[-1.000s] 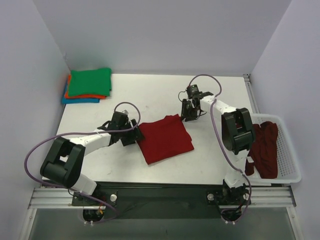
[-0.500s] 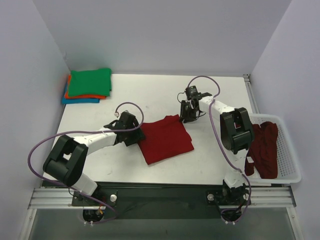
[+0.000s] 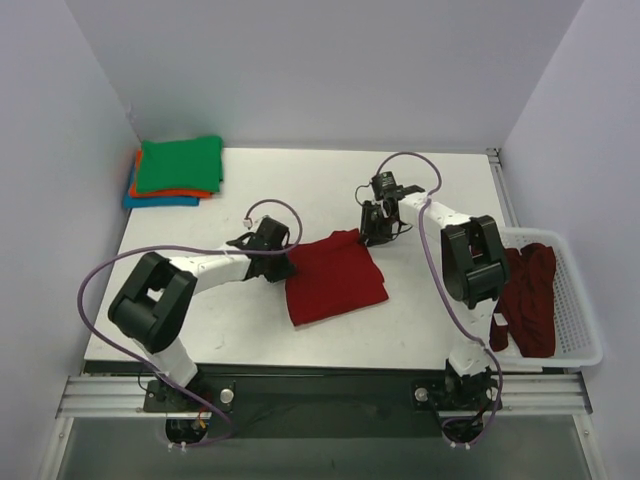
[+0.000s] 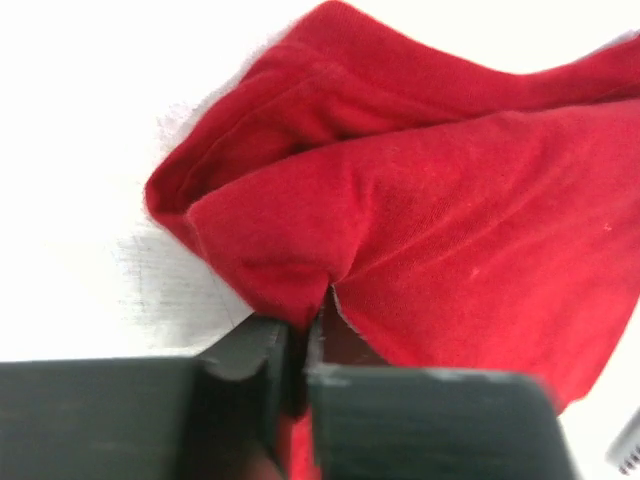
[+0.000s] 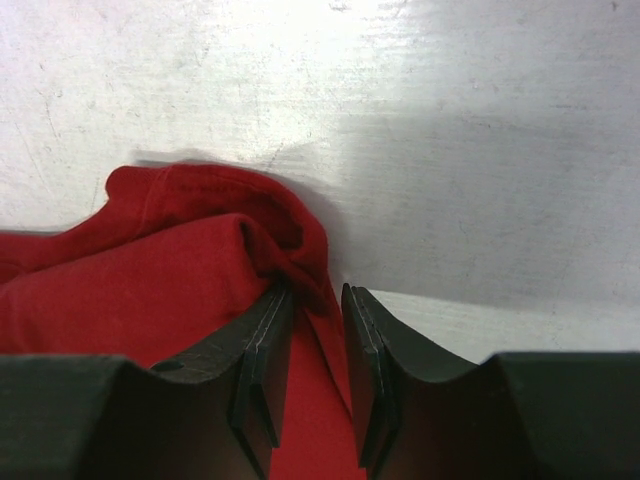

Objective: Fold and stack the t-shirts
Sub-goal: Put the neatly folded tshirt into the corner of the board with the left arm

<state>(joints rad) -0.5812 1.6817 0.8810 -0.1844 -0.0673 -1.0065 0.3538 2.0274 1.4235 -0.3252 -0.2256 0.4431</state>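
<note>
A dark red t-shirt (image 3: 335,280), folded into a rough square, lies flat in the middle of the table. My left gripper (image 3: 284,265) is at its left corner. In the left wrist view the left gripper (image 4: 305,335) has its jaws pinched on a bunched edge of the red cloth (image 4: 450,200). My right gripper (image 3: 372,233) is at the shirt's far right corner. There the right gripper (image 5: 318,300) has a thick fold of the red cloth (image 5: 150,280) filling the narrow gap between its pads.
Folded t-shirts are stacked at the table's far left corner: green (image 3: 180,164) on top, then orange (image 3: 168,191), then blue (image 3: 148,201). A white slotted basket (image 3: 582,318) off the right edge holds crumpled dark red shirts (image 3: 528,295). Walls enclose the table on three sides.
My left gripper slid right onto the shirt's left corner and closed on the cloth. The right gripper and the shirt have stayed in place.
</note>
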